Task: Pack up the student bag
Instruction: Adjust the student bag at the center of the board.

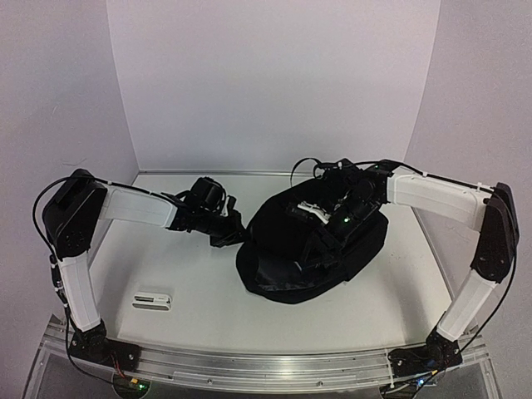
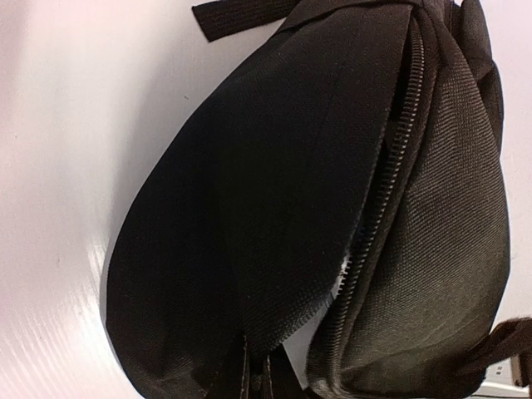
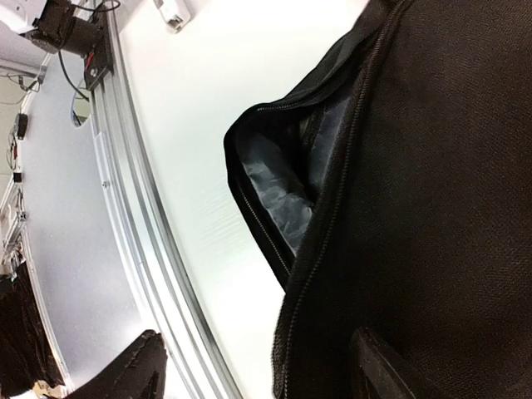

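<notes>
rail: alu rail (image 1: 266, 366) along bottom edge of top view. Both arm bases bolted on it, one lower left, one lower right.
small white item: (image 1: 152, 299) flat, rectangular, lies on table (image 1: 208, 320) lower left of top view, well apart from the bag. Can't tell what it is.
student bag: (image 1: 312, 253) big black backpack, lies on table centre-right of top view. Fills most of left wrist view. There the zip (image 2: 391, 166) runs from upper right to bottom centre, partly open, w/ white showing in the gap. At top edge of that view, a webbing strap (image 2: 241, 15).
pocket: centre of right wrist view, an opening w/ grey lining (image 3: 287, 195) and zip teeth along its edge. Bag body takes the right half of that frame.
left gripper: (image 1: 233, 235) at bag's left edge, centre-left of top view. Fingers pressed together. Left wrist view shows flap fabric running down into them at bottom centre, so pinched on the bag's edge.
right gripper: (image 1: 334, 223) over top of bag, upper centre-right of top view. Fingers (image 3: 378, 370) apart – one dark finger on bag fabric lower right of right wrist view, the other lower left, off the bag. Bag's zip edge sits between them, not clamped.
backdrop: white walls (image 1: 274, 83) behind and at both sides.
</notes>
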`<state>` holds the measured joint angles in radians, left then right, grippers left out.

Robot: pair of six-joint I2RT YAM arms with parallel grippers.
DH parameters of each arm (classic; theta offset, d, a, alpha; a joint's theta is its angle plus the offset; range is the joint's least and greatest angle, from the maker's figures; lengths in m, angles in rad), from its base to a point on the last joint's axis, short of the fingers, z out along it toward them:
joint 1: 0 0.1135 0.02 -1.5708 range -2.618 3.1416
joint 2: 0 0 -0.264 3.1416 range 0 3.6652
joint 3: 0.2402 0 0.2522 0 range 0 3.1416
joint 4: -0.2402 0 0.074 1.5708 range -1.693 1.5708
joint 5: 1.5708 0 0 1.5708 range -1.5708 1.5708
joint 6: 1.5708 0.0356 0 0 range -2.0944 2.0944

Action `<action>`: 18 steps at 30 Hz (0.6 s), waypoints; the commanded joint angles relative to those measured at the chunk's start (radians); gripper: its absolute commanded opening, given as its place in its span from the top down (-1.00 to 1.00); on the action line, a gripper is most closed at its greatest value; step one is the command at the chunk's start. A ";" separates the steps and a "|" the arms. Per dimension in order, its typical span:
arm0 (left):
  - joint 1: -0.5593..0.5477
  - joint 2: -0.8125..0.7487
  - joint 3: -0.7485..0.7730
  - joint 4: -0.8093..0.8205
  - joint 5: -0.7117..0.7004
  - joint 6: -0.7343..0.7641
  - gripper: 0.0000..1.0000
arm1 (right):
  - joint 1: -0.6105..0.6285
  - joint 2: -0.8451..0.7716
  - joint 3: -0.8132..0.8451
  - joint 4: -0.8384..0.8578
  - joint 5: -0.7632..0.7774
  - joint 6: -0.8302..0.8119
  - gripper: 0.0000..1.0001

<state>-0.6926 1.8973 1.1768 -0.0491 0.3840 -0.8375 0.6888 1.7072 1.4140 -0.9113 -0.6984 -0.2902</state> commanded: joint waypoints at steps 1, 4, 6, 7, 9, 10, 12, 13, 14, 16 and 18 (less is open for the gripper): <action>0.002 -0.054 -0.041 0.018 0.029 0.000 1.00 | -0.016 -0.048 0.077 -0.039 -0.014 -0.034 -0.63; -0.007 -0.071 -0.079 0.028 0.055 -0.012 1.00 | -0.039 -0.049 0.129 -0.042 -0.040 -0.020 -0.67; -0.022 -0.087 -0.105 0.028 0.067 -0.010 0.99 | -0.073 -0.044 0.164 -0.047 -0.067 -0.010 -0.71; -0.030 -0.098 -0.118 0.027 0.067 -0.010 1.00 | -0.093 -0.040 0.177 -0.048 -0.089 -0.003 -0.71; -0.043 -0.120 -0.147 0.033 0.071 -0.011 1.00 | -0.134 -0.029 0.200 -0.049 -0.138 0.015 -0.72; -0.049 -0.128 -0.157 0.037 0.076 -0.010 0.99 | -0.144 -0.023 0.204 -0.047 -0.143 0.019 -0.72; -0.063 -0.139 -0.168 0.041 0.088 0.000 1.00 | -0.148 -0.008 0.201 -0.042 -0.079 0.022 -0.65; -0.073 -0.141 -0.167 0.039 0.095 0.011 1.00 | -0.148 0.003 0.199 -0.041 -0.043 0.025 -0.61; -0.091 -0.142 -0.159 0.026 0.097 0.026 1.00 | -0.148 0.019 0.198 -0.039 -0.004 0.031 -0.56; -0.132 -0.133 -0.131 -0.018 0.085 0.059 1.00 | -0.148 0.052 0.198 -0.033 0.058 0.041 -0.46; -0.169 -0.118 -0.106 -0.068 0.060 0.084 1.00 | -0.148 0.075 0.184 -0.026 0.092 0.038 -0.40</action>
<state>-0.7886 1.7985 1.0218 -0.0270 0.4403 -0.8187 0.5303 1.7256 1.5929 -0.9391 -0.7099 -0.2613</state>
